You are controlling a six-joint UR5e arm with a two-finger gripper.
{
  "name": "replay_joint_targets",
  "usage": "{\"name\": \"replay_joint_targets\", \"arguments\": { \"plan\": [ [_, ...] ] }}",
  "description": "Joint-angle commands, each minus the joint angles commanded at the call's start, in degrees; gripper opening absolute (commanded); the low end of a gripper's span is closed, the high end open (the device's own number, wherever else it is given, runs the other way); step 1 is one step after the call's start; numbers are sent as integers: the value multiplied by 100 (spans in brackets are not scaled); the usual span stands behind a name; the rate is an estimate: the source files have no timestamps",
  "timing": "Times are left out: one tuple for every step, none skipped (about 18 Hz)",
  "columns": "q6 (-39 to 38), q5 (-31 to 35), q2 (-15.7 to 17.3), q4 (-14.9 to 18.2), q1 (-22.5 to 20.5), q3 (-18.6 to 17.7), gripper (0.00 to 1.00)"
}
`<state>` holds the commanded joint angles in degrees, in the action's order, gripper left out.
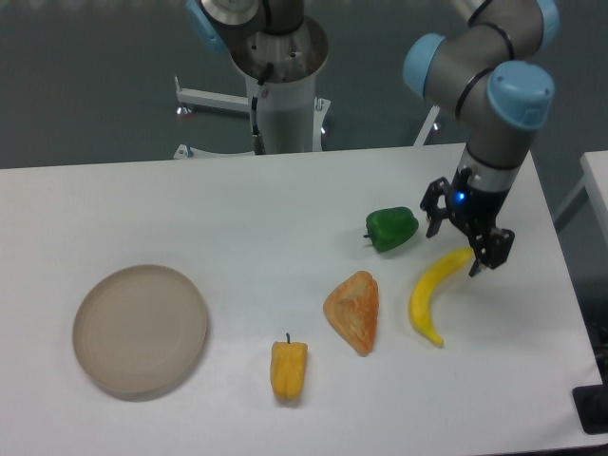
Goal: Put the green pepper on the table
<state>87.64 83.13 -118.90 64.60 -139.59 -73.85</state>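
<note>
The green pepper [390, 229] lies on the white table [142, 204] right of the frame's centre, on its side with its short stem toward the left, and nothing is touching it. The gripper [464, 239] hangs just to the right of the pepper, clear of it, with its two black fingers spread apart and nothing between them; a small blue light glows on its body. Its lower finger [495, 249] is over the upper end of a yellow banana [433, 292], which curves down and left across the right part of the table; whether finger and banana touch cannot be told. Left of the banana, below the pepper, lies an orange wedge-shaped piece of food [354, 311]. A yellow-orange pepper [289, 369] with a dark stem sits lower centre, and a round beige plate [141, 330] rests at lower left.
</note>
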Motion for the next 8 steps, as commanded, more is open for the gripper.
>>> {"name": "replay_joint_targets", "arguments": {
  "plan": [
    [-132, 1, -89, -9, 28, 107, 100],
    [-203, 10, -159, -26, 63, 177, 100],
    [-221, 10, -186, -35, 72, 204, 100],
    [-230, 10, -221, -44, 81, 204, 100],
    [-230, 36, -256, -96, 89, 222, 100],
    [-230, 80, -283, -166, 107, 231, 100],
    [-230, 132, -292, -202, 116, 231, 100],
    [-239, 168, -318, -202, 124, 248, 100]
  ]
}}
